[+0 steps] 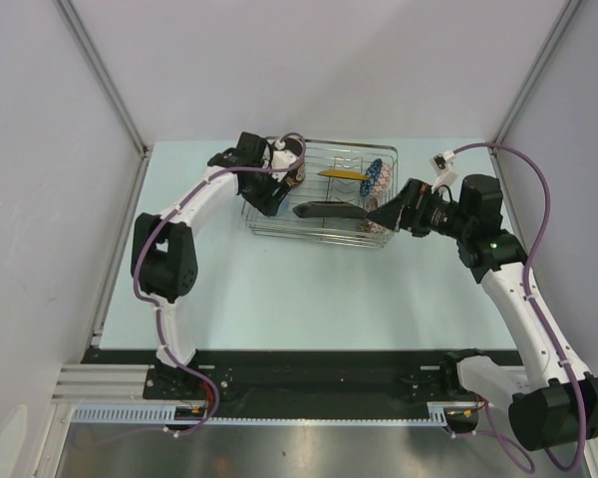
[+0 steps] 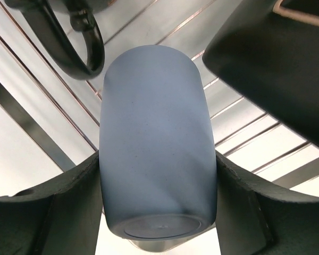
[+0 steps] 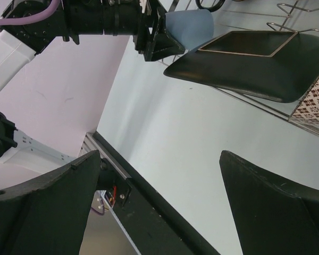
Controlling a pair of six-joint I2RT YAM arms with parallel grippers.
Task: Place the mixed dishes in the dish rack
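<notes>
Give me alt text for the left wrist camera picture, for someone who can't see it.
A small light-blue cup fills the centre, clamped between the jaws of the left gripper, its base toward the camera. Behind it run the dish rack wires, with a dark mug handle upper left and a dark plate upper right.

Matt, smooth small light-blue cup [image 2: 157,154]; dark square plate [image 3: 244,69] (faint satin sheen); shiny bare-metal wire dish rack [image 1: 324,232].
</notes>
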